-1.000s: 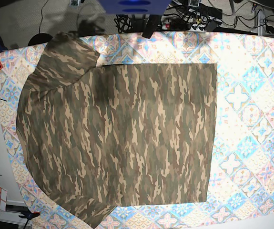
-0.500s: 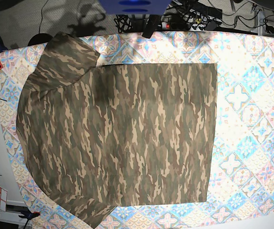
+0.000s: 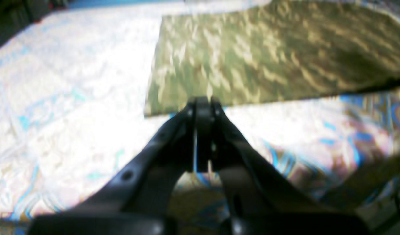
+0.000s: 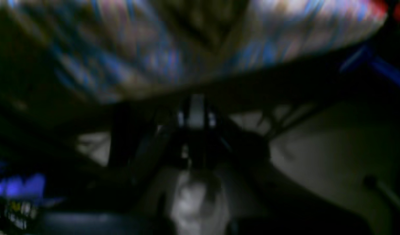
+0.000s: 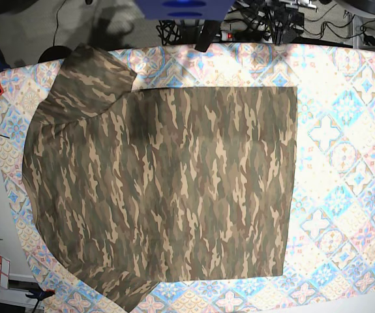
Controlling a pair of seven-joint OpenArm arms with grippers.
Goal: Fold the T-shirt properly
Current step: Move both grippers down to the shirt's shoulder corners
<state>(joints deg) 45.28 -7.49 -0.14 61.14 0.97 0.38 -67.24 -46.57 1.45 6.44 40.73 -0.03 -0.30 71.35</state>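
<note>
Spread flat on the tablecloth, camouflage side up: the T-shirt, covering the left and middle of the table in the base view. At far left, the shoulder end, reaching close to the cloth's left edge; one sleeve angled up toward the top-left corner, the other sleeve down at the bottom edge. Further right, the body lying smooth, ending in a straight hem running top to bottom. Right of the hem, only bare patterned cloth. Parts of the arms' grippers visible at the top edge of this view.

From the left wrist view: left gripper pressed fully together, holding nothing — hanging above the tablecloth, tips just short of a straight edge of the T-shirt near its corner, not touching the fabric. Shirt across the top right, bright cloth to the left and below.

From the right wrist view: dark and badly blurred. Right gripper closed with nothing between its tips — below and off the table's edge, patterned tablecloth overhead at the top of the view. T-shirt not made out here.
</note>
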